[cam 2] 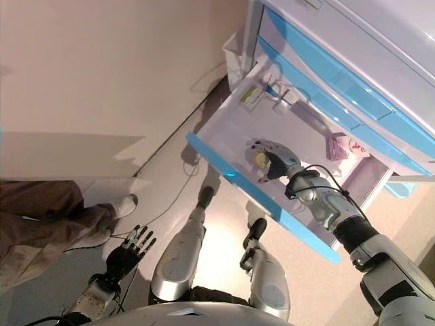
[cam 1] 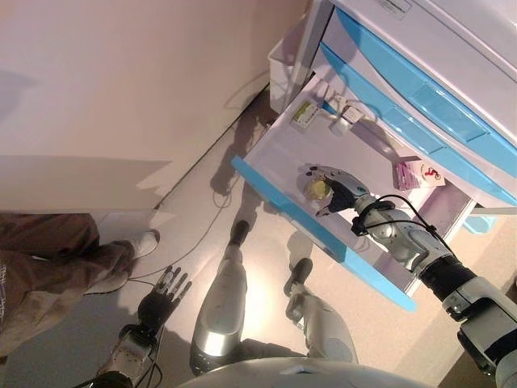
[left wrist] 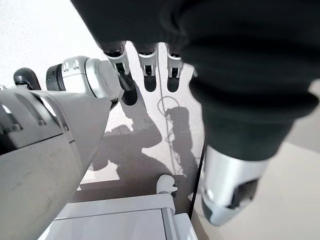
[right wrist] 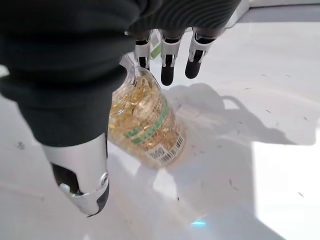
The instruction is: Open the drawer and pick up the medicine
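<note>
– Drawer status?
– We note the drawer pulled out, frame centre; right hand inside, fingers loose over the medicine bottle on its floor.
– Left hand?
– Lower left, fingers straight, empty

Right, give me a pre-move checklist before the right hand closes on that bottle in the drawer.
1. Drawer pulled open: ok.
2. Medicine bottle standing on the drawer floor, under the right hand: ok.
3. Fingers straight over the bottle, thumb apart, not yet curled round it: ok to close.
4. Pink box and green-labelled box lie apart from the hand: ok.
5. Left hand hangs low, open, away from the drawer: ok.
6. Firm contact with the bottle: cannot tell.
</note>
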